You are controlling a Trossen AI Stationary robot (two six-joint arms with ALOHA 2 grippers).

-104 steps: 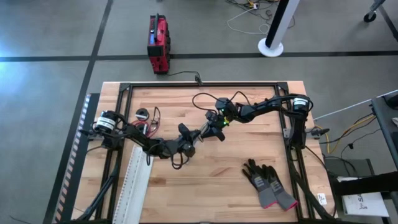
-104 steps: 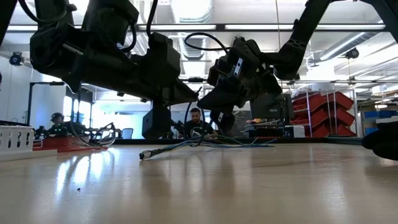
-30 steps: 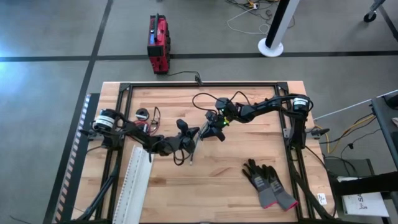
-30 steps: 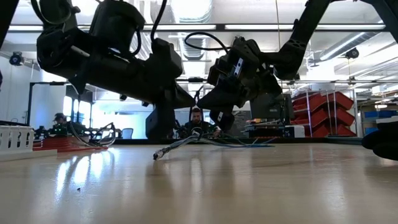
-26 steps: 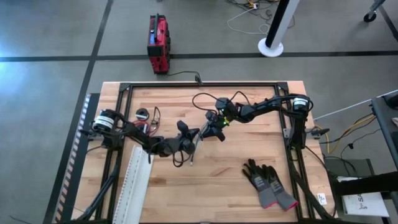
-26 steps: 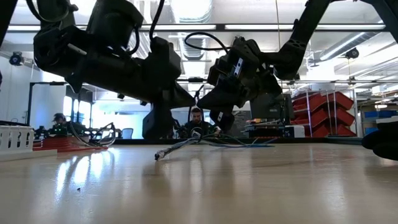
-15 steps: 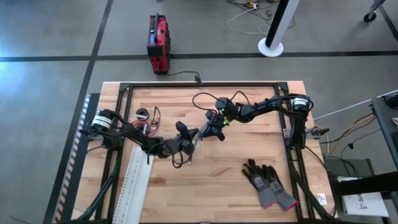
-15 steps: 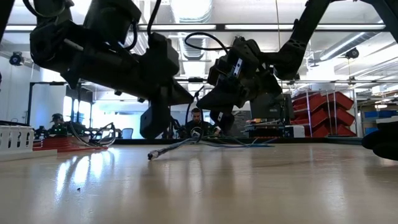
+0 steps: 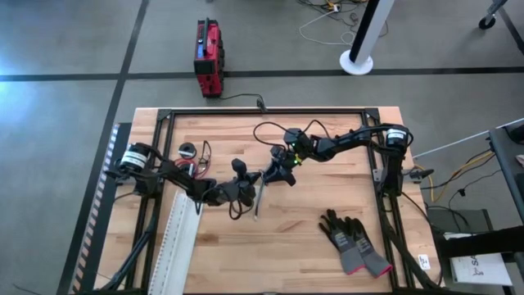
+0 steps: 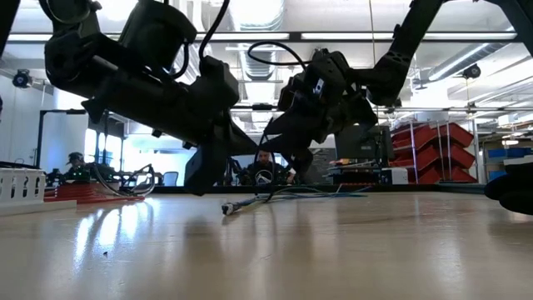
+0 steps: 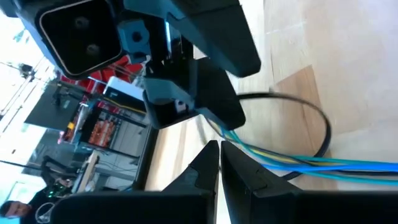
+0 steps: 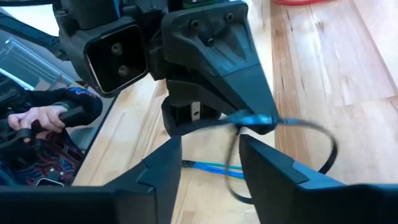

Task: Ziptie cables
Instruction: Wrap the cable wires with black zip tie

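Note:
The cables are thin black loops [image 9: 266,131] on the table's far middle, plus a bundle of blue and yellow wires [image 11: 292,163] that lies on the wood [image 9: 256,198]. My left gripper [image 9: 250,182] reaches in from the left and is shut on a thin black strand above the table's middle. My right gripper [image 9: 276,172] faces it closely from the right, open [image 12: 211,140]. In its wrist view a black cable strand [image 12: 233,163] and blue wires [image 12: 205,167] pass between its fingers; I cannot tell whether they touch. A small red and black coil [image 9: 192,166] lies at the left. My left gripper [image 11: 219,149] pinches the thin black strand between its two fingertips. The fingers come slanting from the table's left. The bundle lies along the table, where its free end [image 10: 226,208] rests.
A pair of black gloves [image 9: 352,242] lies near the front right. A long white slotted strip [image 9: 176,244] lies along the left front. A red box [image 9: 209,57] stands on the floor beyond the far edge. A person [image 10: 265,158] sits behind the table.
My left gripper has shifted a little toward the right gripper and tipped lower, still shut on the thin black strand. The bundle's free end has slid along the table toward the right edge. My right gripper has kept still and open.

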